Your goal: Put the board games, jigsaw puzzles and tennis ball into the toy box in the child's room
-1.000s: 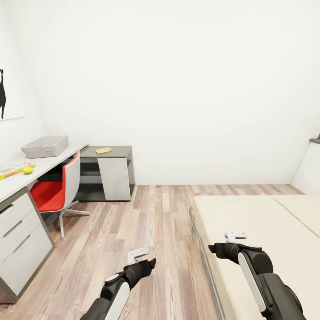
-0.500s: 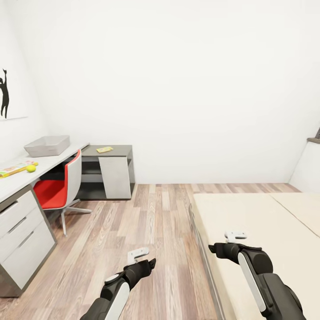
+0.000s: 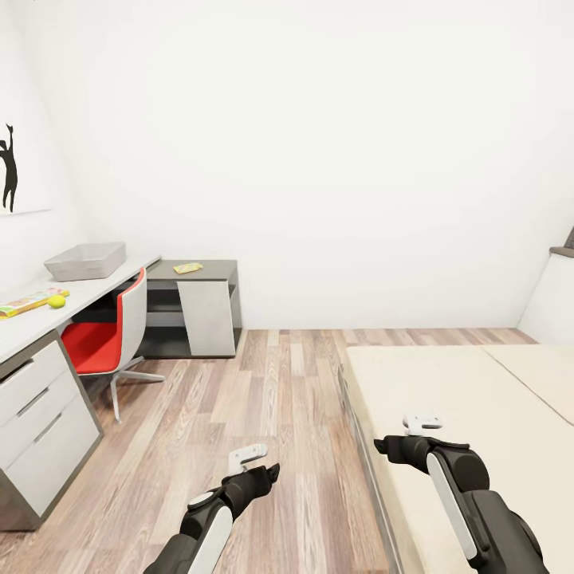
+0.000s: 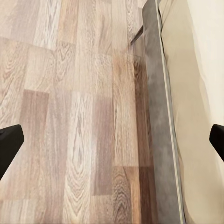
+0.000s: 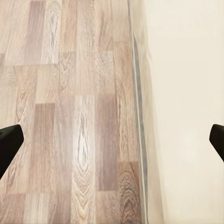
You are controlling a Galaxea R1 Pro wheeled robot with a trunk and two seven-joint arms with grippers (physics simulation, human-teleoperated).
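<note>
Both pincers hang empty with jaws spread apart: the left pincer (image 3: 253, 462) over the wood-plank floor (image 3: 263, 414), the right pincer (image 3: 406, 434) over the near edge of the wide beige-mattressed bed (image 3: 478, 391). Both forearms reach forward, low, well apart from the long white tabletop (image 3: 48, 319). On it the shallow light grey toy box (image 3: 85, 261) looks unfilled; nearer along the tabletop lie the small yellow-green tennis ball (image 3: 56, 301) and a thin flat colourful box (image 3: 28, 302). Judging so, sorting seems not yet begun.
</note>
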